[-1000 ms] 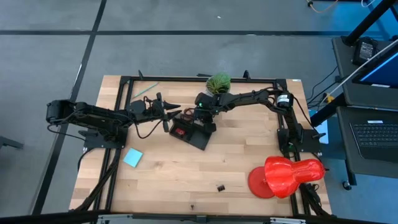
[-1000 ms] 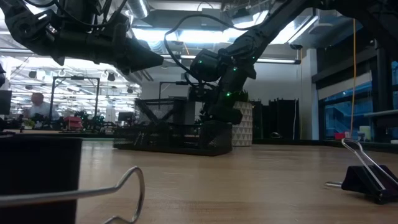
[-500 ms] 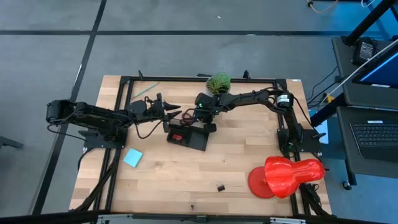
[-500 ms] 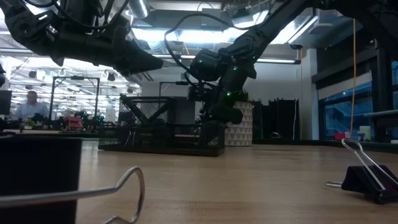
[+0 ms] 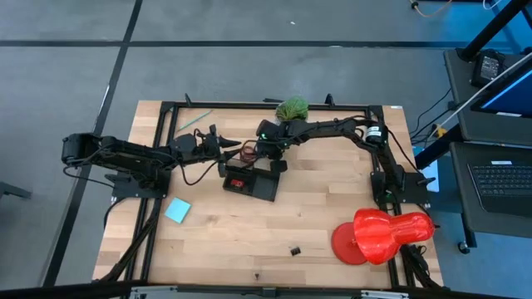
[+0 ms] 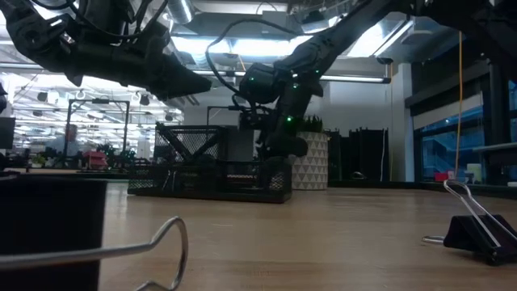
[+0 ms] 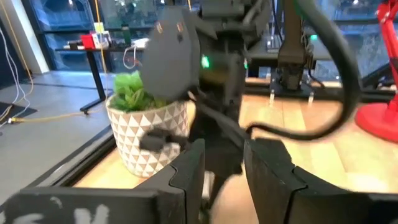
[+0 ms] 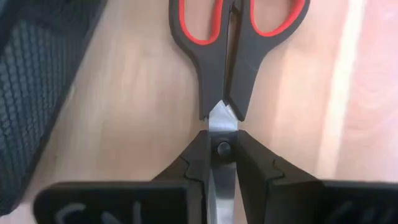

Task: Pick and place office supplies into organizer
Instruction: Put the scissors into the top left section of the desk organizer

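The red-handled scissors [image 8: 239,37] point their black-and-red handles away from my right gripper [image 8: 222,163], which is shut on them beside the plant [image 5: 292,109], just past the organizer's far edge. The organizer [image 5: 250,179], a low black mesh tray, rests flat on the wood at mid-table, and something red shows inside it. My left gripper [image 7: 224,169] is open and hovers near the organizer's far left corner [image 5: 226,149], facing the right gripper. A light blue notepad [image 5: 177,210], a green pencil [image 5: 198,119] and a black clip [image 5: 294,249] lie on the table. My right gripper pinches the scissors at their pivot screw [image 8: 222,149], one finger on each side, the fingers lying along the scissors. The blades run back between the fingers, and the shut handles [image 8: 211,74] stick out ahead over the wood. Whether the handles rest on the table I cannot tell.
The white patterned plant pot [image 7: 146,134] stands just behind both grippers. A large red plastic object [image 5: 382,235] sits at the table's near right. Binder clips [image 6: 472,230] lie close to the low camera. A black frame [image 5: 249,106] runs along the table's far edge.
The organizer has turned about on the table from a skewed stand to one squarer with the table edges, shifting slightly left. Afterwards my right gripper moved toward the far edge and upward, still shut on the scissors.
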Tool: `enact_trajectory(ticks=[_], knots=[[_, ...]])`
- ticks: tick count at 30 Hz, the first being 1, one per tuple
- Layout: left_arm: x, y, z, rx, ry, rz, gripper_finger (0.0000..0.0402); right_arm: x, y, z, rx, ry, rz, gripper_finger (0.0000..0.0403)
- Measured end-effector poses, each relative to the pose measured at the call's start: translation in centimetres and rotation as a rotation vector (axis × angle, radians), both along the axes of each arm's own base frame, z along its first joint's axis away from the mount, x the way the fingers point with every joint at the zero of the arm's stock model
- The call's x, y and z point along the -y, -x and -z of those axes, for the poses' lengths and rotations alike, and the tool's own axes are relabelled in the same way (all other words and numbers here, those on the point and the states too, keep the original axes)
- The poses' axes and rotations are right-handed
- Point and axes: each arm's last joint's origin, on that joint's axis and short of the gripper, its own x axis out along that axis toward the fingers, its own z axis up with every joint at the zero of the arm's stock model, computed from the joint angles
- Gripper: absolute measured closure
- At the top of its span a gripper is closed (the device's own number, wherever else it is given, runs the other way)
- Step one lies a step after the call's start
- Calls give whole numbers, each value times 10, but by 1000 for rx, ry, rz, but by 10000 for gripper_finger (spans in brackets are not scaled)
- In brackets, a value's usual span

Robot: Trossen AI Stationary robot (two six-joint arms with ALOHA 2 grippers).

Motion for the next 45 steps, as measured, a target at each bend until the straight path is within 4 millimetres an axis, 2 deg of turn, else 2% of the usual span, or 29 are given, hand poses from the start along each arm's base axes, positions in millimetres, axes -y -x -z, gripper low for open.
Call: enact_trajectory(ticks=[6,14,27,35,40,45], knots=[[-1,1,5,-56,1,-29,292,1,-4,-8,14,25,-6,348],[-3,8,2,-84,-10,-165,284,4,-10,-24,18,81,19,348],[1,34,-3,-154,125,-255,269,3,-17,-75,103,166,46,348],[2,38,5,-184,254,-292,250,-17,-18,-104,154,366,69,348],[2,38,4,-153,322,-286,242,-37,-22,-110,151,493,45,348],[-3,40,2,-85,428,-307,240,-58,-28,-112,179,542,11,348]])
